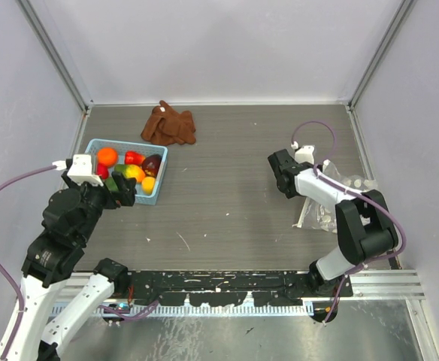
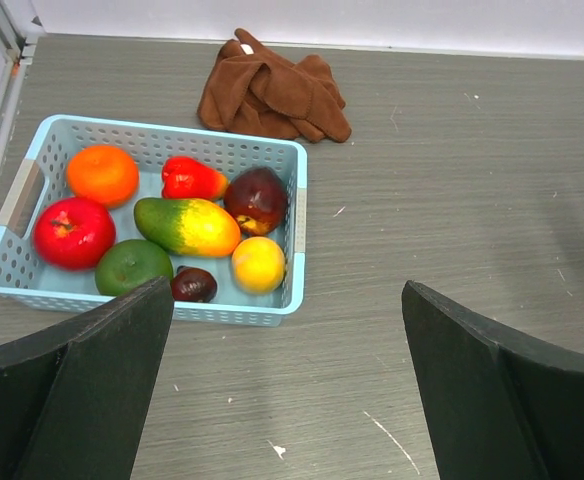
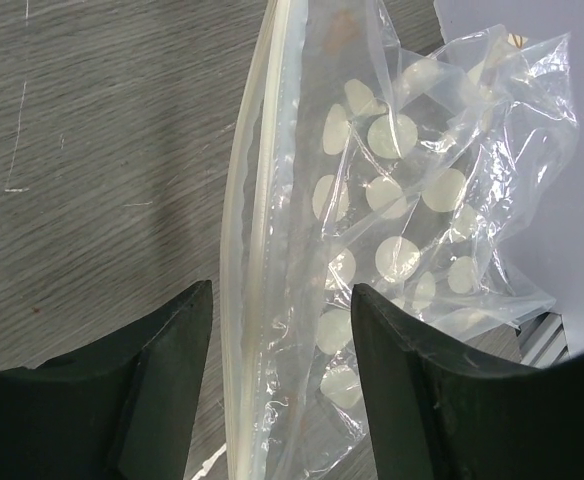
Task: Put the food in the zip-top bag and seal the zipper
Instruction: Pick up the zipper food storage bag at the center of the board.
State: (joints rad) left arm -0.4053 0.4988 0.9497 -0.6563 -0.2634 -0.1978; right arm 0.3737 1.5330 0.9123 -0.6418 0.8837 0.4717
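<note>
Clear plastic with pale white dots fills much of my right wrist view. The zip-top bag (image 3: 427,190) lies crumpled across the upper right of that frame. The zipper (image 3: 255,200), a pale stiff strip, runs from the top centre down to the bottom edge, through the gap between my fingers (image 3: 162,380). My right gripper (image 3: 280,295) stands partly open, with a dark finger on each side of that strip, and it is not closed on anything. Whether either pad touches the plastic I cannot tell. In the top view the bag sits at the right of the frame on the grey wood-grain table (image 1: 227,195), partly hidden by my right arm.

My left gripper (image 2: 287,290) is spread wide and holds nothing. Its two fingers fill the lower corners of the left wrist view, with bare table between them. The food is in the light-blue basket (image 2: 298,215) at the left of that frame:
- an orange fruit (image 2: 103,174)
- a red apple (image 2: 73,232)
- a red pepper (image 2: 192,179)
- a green-and-yellow mango (image 2: 187,226)
- a dark red-purple fruit (image 2: 257,198)
- a yellow lemon (image 2: 258,264)
- a green piece (image 2: 132,266)
- a small dark purple piece (image 2: 194,285)

A brown cloth (image 2: 272,95) lies bunched at the top centre, just past the basket. In the top view the basket is at the left of the frame, well apart from the bag.
</note>
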